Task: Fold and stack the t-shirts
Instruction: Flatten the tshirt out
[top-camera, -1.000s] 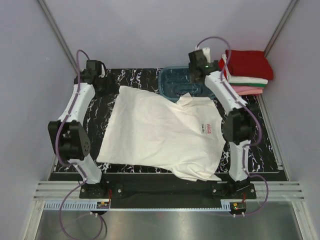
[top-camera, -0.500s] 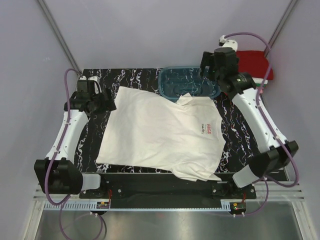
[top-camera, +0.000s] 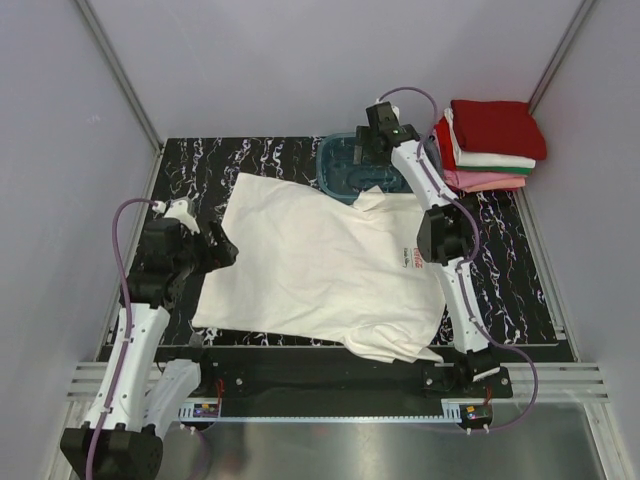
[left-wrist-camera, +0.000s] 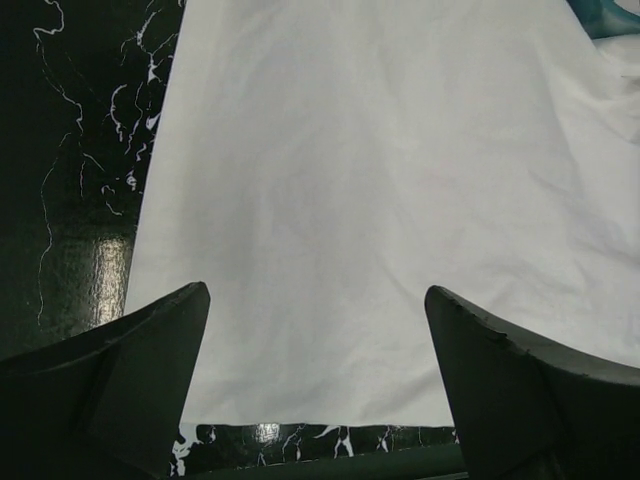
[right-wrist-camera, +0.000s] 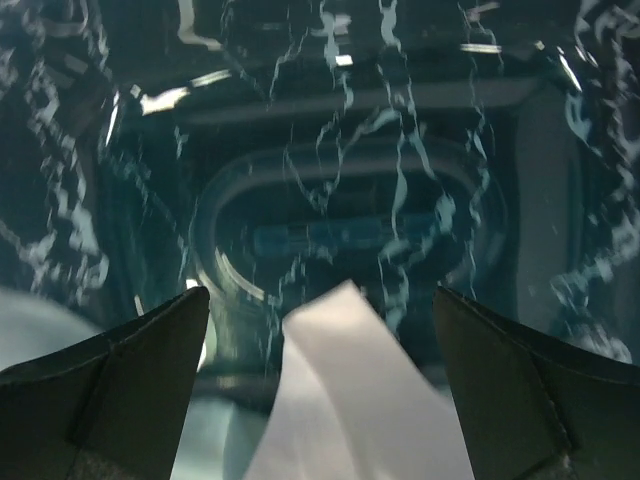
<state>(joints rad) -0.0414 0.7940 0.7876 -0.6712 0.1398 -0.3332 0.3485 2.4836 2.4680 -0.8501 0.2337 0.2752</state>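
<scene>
Black marbled worktop (top-camera: 200, 165) carries one white t-shirt (top-camera: 320, 265), spread flat and unfolded. Its long axis runs roughly left-right with a slight diagonal. Collar (top-camera: 370, 198) sits at the far right, clear of the teal tub (top-camera: 345, 165); straight edge faces left. Red logo (top-camera: 415, 257) is near the right edge. Folded tees (top-camera: 490, 145) are stacked in the far-right corner: dark red on top, then white, then pink.

Left tool (left-wrist-camera: 312, 300) is at the shirt's left edge, fingers spread wide over the cloth, gripping nothing. Right tool (right-wrist-camera: 320, 300) hangs over the tub, fingers also apart and empty. A white cloth flap (right-wrist-camera: 340, 400) shows between them; can't tell if it's touching.
</scene>
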